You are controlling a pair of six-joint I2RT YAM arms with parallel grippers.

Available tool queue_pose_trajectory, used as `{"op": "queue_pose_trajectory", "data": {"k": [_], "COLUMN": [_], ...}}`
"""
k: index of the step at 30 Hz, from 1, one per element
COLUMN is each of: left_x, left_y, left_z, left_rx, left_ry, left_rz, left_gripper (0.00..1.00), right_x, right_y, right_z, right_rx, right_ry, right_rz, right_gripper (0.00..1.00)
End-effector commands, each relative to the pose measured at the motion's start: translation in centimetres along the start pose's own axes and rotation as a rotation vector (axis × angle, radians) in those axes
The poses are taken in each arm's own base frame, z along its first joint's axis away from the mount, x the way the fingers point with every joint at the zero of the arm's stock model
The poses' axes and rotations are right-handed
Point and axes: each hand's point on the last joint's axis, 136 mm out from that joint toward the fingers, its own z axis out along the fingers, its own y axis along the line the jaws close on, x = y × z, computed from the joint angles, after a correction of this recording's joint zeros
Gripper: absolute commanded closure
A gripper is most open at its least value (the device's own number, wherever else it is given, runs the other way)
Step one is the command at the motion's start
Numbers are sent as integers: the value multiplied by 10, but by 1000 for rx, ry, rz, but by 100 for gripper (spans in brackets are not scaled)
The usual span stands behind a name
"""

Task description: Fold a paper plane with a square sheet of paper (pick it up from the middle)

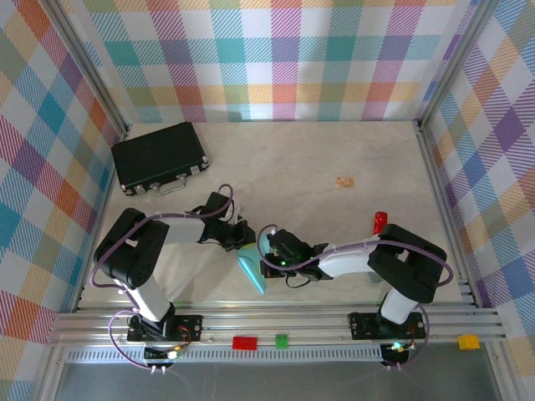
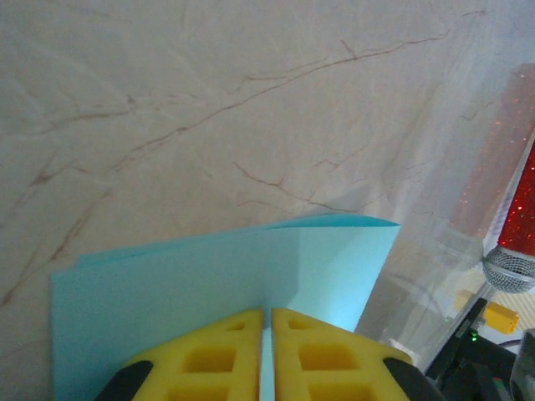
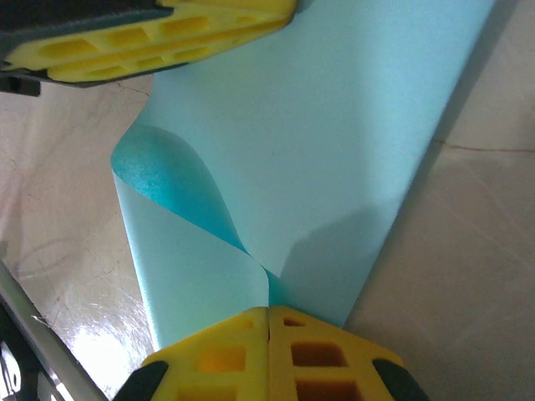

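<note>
Marble-look tabletop [image 1: 334,150], pale w/ brown veins, boxed in by pastel plaid walls [image 1: 284,58]. Both arms reach in to centre-front and meet over the square sheet of paper [image 1: 251,274]. It's light turquoise, already folded, and in the top view reads as a narrow strip w/ a pointed near end, just ahead of the front rail [image 1: 334,322], btwn the two bases.

Left gripper [image 2: 268,313]: yellow fingers [image 2: 242,334] all but together, only a hairline slit btwn them. The sheet runs into that slit, but it's over the paper, not pinching it. From its wrist cam the sheet spreads away from the tips in two layers w/ slightly offset edges, and a soft crease lines up w/ the slit.

Right gripper [image 3: 267,311]: fingers pressed tight, no gap, nipping the paper where a flap curls over and tucks into the tips. Inside of the curl looks darker turquoise. At top-left of that view the left gripper's yellow pads are over the same sheet, so the paper is held only by the right gripper, grippers near each other. Whether the sheet touches the table: can't tell.

Elsewhere:
- Black case [image 1: 159,157] back-left, shut, well apart from the arms.
- Small tan scrap [image 1: 344,180] mid-back.
- Red toy microphone [image 1: 380,222] just beside the right arm.
- Red block [image 1: 245,342], green block [image 1: 281,340] and yellow block [image 1: 468,341] on the front rail.
</note>
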Motion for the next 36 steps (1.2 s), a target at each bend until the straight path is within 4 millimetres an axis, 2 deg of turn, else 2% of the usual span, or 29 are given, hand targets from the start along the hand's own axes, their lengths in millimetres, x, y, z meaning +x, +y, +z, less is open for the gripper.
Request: {"op": "queue_pose_trajectory", "data": {"k": [1, 4, 7, 10, 15, 24, 29, 33, 36], "left_x": [-15, -29, -32, -23, 1, 35, 42, 46, 47], "left_y": [-10, -25, -38, -45, -48, -45, -38, -25, -24], "left_z": [-21, -42, -59, -69, -76, -76, -67, -60, -57], "left_rx": [-51, -43, -20, 21, 104, 236, 263, 233, 238], "left_ry": [-59, -120, -162, -166, -146, -101, -67, -67, -52], "left_rz": [23, 42, 59, 58, 30, -41, -101, -145, -157], "left_gripper": [83, 70, 67, 70, 85, 94, 100, 100, 100], "right_x": [4, -1, -7, -12, -17, -22, -19, -17, -16], "right_y": [-11, -11, -10, -11, -16, -18, -22, -25, -26], "right_z": [5, 6, 7, 7, 7, 7, 8, 8, 8], "right_rx": [63, 70, 68, 68, 80, 83, 90, 97, 101], "right_ry": [21, 16, 10, 1, 1, 1, 7, 6, 9], "right_rz": [0, -4, -2, -1, 4, 1, 8, 15, 14], "right_gripper": [100, 100, 100, 100, 100, 100, 100, 100, 100]}}
